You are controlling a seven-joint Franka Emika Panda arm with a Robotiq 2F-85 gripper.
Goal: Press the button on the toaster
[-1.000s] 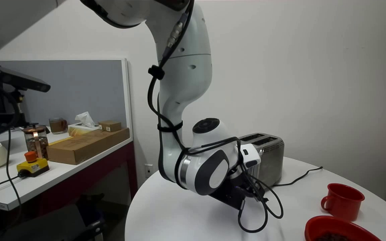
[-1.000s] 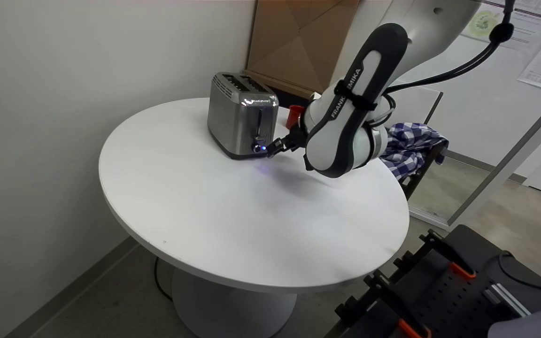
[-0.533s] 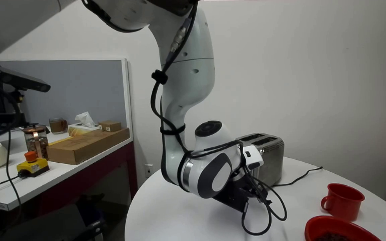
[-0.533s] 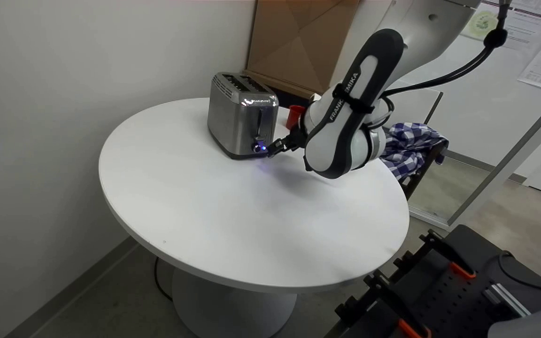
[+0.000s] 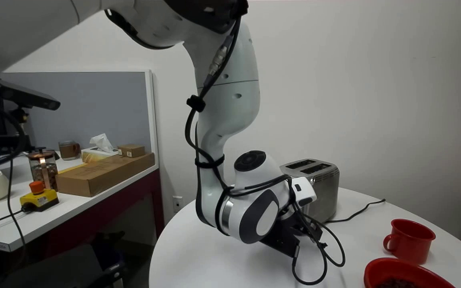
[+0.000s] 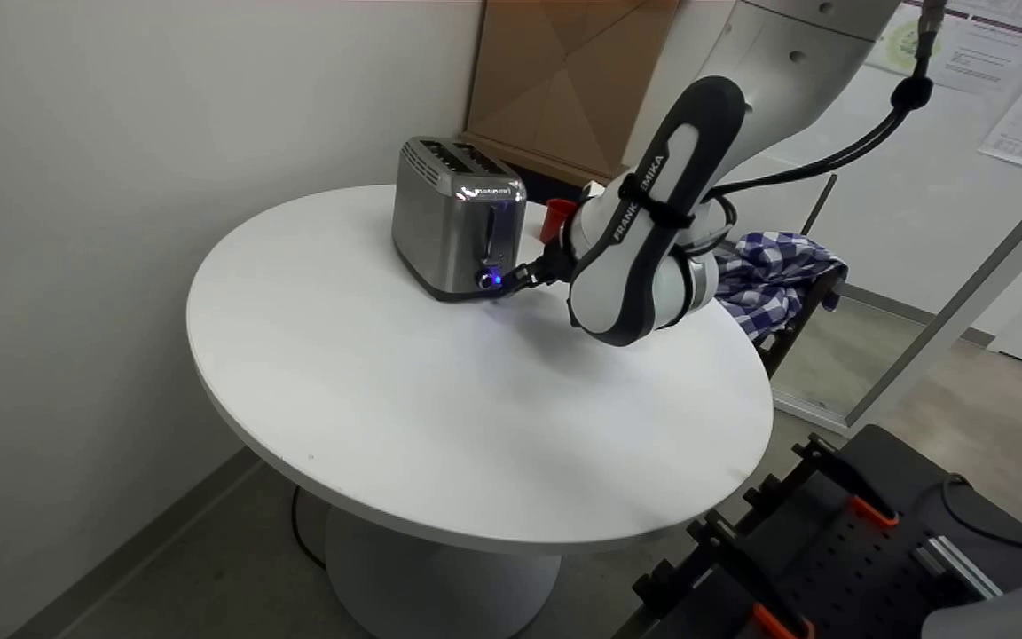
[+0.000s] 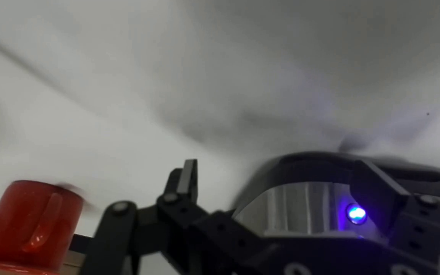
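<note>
The round white worktop point(image 6: 440, 399) carried the toaster point(image 6: 429, 222), which stood upright. The pincer point(image 7: 275, 170) hung just beside the lower part of the toaster's narrow end, its fingers point(image 7: 374, 194) spread well apart; whether they touched the toaster could not be told. A red mug point(image 5: 411, 242) stood well apart from the toaster. A blue light point(image 7: 356, 214) glowed on the toaster's end.

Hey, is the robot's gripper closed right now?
No, the wrist view shows the Robotiq gripper open, with a wide gap between its two fingers.
</note>
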